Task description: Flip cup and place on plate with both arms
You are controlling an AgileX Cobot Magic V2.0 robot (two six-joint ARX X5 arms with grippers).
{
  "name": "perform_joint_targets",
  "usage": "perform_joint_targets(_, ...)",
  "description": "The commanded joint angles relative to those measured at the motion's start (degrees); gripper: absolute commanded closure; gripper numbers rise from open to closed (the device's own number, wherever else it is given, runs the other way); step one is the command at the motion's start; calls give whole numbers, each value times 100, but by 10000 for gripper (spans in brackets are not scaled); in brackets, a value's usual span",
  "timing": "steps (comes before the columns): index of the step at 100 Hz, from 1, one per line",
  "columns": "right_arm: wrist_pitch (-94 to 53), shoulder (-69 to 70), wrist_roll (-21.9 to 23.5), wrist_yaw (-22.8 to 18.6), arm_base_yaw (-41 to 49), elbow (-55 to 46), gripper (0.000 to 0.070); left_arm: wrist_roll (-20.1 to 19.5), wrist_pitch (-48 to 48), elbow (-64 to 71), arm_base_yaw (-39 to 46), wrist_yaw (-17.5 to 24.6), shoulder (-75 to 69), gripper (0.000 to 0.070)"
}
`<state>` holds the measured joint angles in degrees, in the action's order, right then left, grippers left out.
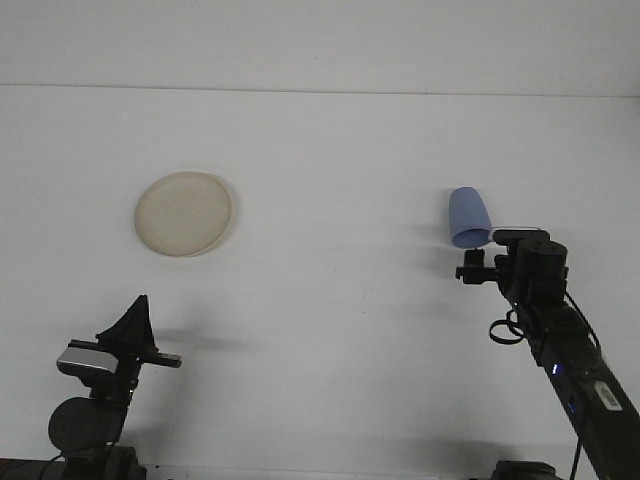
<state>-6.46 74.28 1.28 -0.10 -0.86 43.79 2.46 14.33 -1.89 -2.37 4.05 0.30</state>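
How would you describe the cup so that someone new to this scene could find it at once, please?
Start from the white table and look to its right half, opposite the beige plate on the left. Just beyond the right end effector lies the blue cup, on its side, open mouth toward the camera. It is the only blue thing there.

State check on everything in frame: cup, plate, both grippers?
Blue plastic cup: on its side on the white table, mouth toward the camera, not gripped.
Round beige plate: flat on the table, empty, far left of the cup.
Right gripper: just below the cup's rim, not holding anything.
Left gripper: parked low at the near edge, a short way from the plate, holding nothing.
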Motion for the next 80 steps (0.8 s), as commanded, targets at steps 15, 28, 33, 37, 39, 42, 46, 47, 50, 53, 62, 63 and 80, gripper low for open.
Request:
perform_joint_targets(15, 966, 710, -140, -57, -57, -107, 183, 13, 70, 105, 7, -2, -7, 688)
perform_joint_targets(28, 1624, 1045, -168, -188, -116, -107, 183, 13, 70, 105, 7, -2, -7, 688)
perform_joint_targets(33, 1838, 1141, -170, -210, -142, -107, 184, 13, 70, 105, 7, -2, -7, 688)
perform_joint_targets(37, 1998, 1209, -177, -262, -173, -107, 184, 13, 70, 105, 7, -2, -7, 688)
perform_joint_targets(39, 2065, 1239, -177, -304, -190, -107, 184, 13, 70, 105, 7, -2, -7, 688)
perform_joint_targets(42, 2164, 1287, -177, -343, -223, -105, 184, 13, 70, 105, 7, -2, -7, 688)
perform_joint_targets(46, 2308, 1360, -179, -409, -260, -105, 184, 13, 70, 105, 7, -2, -7, 688)
perform_joint_targets(47, 2341, 1379, -181, -424, -269, -105, 184, 13, 70, 105, 7, -2, -7, 688)
perform_joint_targets(50, 2428, 1429, -181, -463, -304, -105, 184, 13, 70, 105, 7, -2, -7, 688)
perform_joint_targets(53, 2516, 1486, -181, -476, -339, -105, 184, 13, 70, 105, 7, -2, -7, 688)
perform_joint_targets(62, 2804, 1665, -181, -660, -452, -105, 184, 13, 70, 105, 7, -2, -7, 688)
perform_joint_targets(63, 2848, 1685, -179, -684, -463, -103, 184, 13, 70, 105, 7, -2, -7, 688)
perform_joint_targets(80, 3449, 2065, -175, -1051, -590, -92, 191, 13, 70, 105, 7, -2, -7, 688)
